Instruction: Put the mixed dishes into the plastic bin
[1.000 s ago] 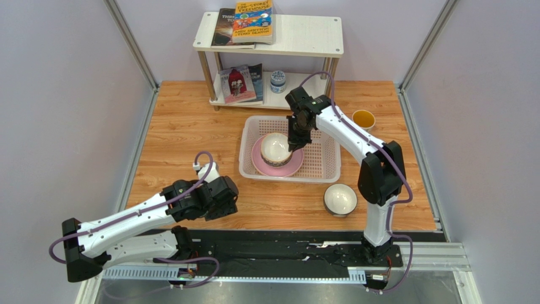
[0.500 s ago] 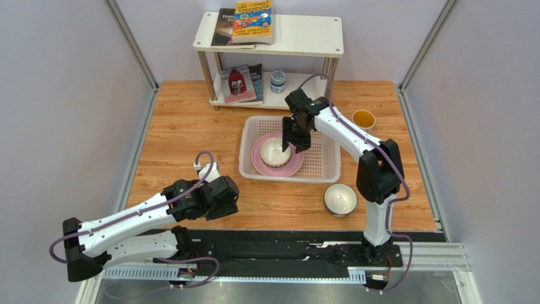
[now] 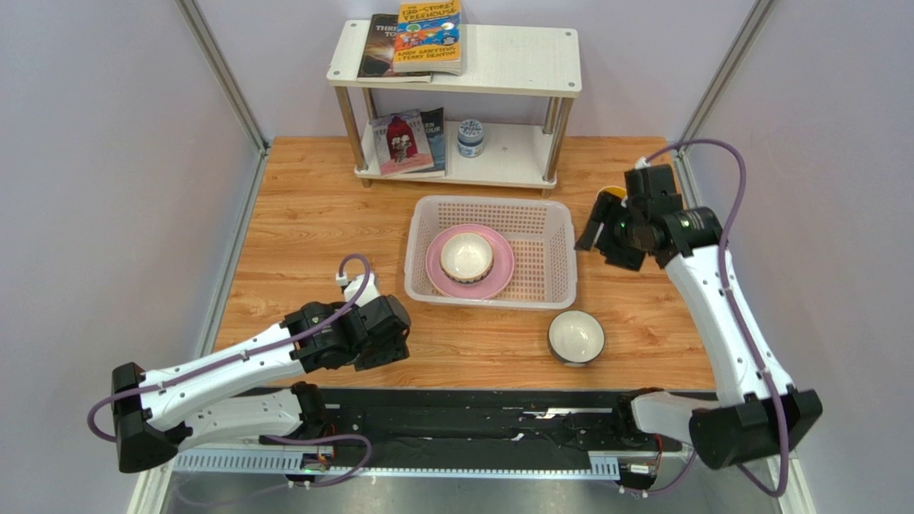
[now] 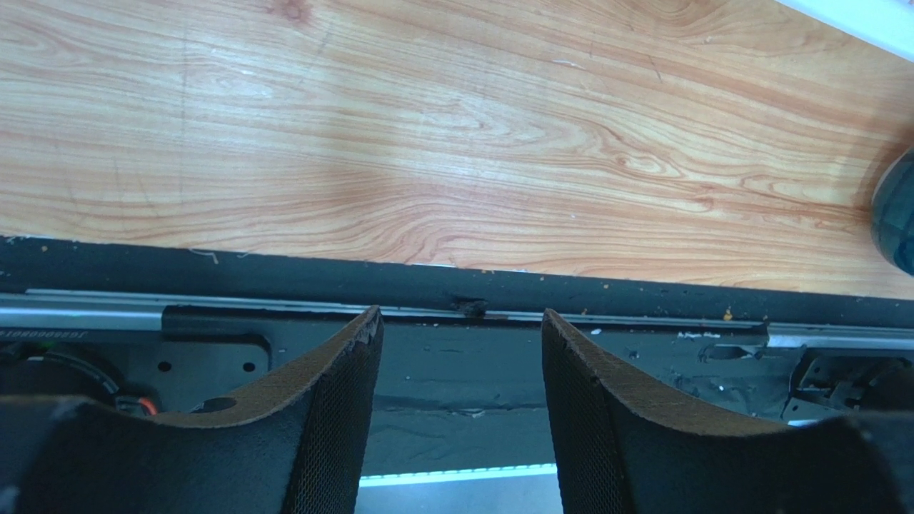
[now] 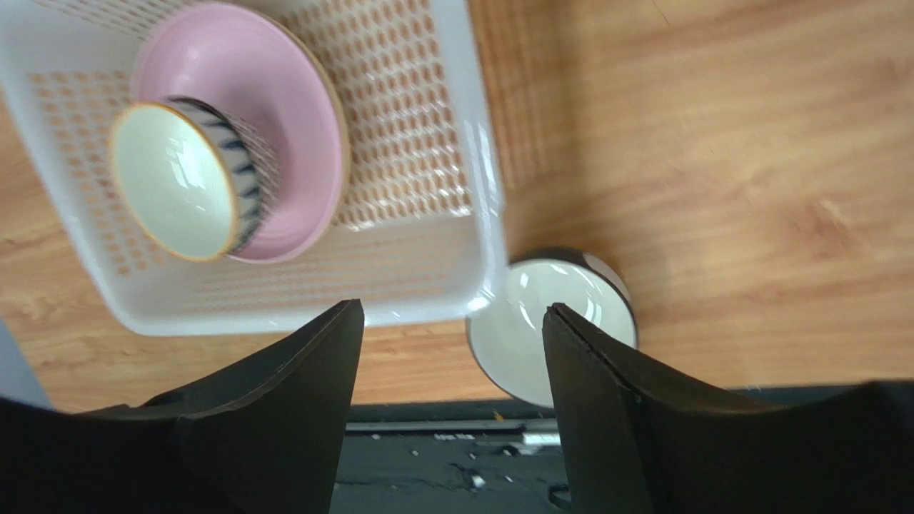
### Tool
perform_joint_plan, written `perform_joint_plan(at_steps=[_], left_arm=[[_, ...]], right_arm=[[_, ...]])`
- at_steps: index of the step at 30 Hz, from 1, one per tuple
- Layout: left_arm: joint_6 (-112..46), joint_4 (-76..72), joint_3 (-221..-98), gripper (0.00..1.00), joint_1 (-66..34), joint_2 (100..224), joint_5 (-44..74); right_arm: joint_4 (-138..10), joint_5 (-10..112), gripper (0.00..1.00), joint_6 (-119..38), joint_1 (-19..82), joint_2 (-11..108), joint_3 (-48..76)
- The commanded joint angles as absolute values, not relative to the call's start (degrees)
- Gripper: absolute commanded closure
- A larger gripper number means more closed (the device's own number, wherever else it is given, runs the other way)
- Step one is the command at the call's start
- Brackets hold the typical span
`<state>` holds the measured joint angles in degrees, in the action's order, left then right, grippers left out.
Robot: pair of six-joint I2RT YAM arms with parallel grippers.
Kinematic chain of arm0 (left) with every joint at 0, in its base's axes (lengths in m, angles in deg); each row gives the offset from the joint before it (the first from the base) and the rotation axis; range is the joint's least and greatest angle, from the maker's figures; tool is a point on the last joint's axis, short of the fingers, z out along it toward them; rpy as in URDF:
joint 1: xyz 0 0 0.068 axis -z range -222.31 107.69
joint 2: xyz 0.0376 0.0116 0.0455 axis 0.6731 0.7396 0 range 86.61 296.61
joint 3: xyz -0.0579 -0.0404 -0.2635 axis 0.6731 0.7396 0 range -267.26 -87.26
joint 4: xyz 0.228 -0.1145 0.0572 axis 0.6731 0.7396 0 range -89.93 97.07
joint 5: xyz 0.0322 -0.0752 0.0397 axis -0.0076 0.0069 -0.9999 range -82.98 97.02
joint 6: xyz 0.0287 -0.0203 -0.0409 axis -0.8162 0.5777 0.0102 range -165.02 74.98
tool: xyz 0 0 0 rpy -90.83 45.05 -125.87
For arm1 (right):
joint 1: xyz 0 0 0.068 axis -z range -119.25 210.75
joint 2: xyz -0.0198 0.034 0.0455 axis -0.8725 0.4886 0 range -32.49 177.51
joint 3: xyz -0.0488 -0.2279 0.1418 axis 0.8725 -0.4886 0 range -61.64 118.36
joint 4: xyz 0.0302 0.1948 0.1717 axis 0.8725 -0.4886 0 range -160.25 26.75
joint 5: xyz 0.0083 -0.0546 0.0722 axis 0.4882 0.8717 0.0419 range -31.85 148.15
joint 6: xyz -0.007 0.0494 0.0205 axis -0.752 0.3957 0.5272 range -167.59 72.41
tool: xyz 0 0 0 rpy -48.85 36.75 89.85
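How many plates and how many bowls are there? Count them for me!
Plates: 1, the round pink plate in the white plastic basket.
Bowls: 2, the stripe-patterned bowl with a cream inside on that plate, and the dark-sided bowl with a white inside on the wooden table.
Total: 3.

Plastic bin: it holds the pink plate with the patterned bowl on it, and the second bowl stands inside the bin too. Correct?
Not quite. The plastic bin does hold the pink plate with the patterned bowl on it, but the second bowl stands outside the bin, on the table by its near right corner. The top external view shows this.
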<state>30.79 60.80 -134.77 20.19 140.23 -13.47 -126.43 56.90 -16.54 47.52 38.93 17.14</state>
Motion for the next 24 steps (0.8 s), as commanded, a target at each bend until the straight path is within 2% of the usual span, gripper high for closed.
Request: perform_joint_plan(at_steps=[1, 5, 11, 20, 24], left_arm=[[29.2, 57.7, -134.8, 0.39, 20.1, 141.9, -12.4], [28.3, 55.9, -135.6, 0.39, 20.0, 144.3, -11.1], [26.9, 56.0, -136.9, 0.39, 20.1, 146.0, -10.3], [27.3, 55.5, -135.4, 0.39, 20.1, 144.6, -9.9], [27.1, 55.3, -135.5, 0.39, 20.1, 144.8, -9.8]], right_arm=[[-133.1, 57.9, 0.33, -18.9, 49.1, 33.0, 6.3], [-130.5, 56.5, 0.32, -15.7, 49.8, 27.7, -3.7], [-127.2, 58.1, 0.28, -13.3, 51.4, 26.7, -13.7], [-124.9, 57.8, 0.29, -10.3, 51.9, 29.6, -17.6], [-123.8, 56.8, 0.34, -8.0, 51.9, 30.8, -18.8]])
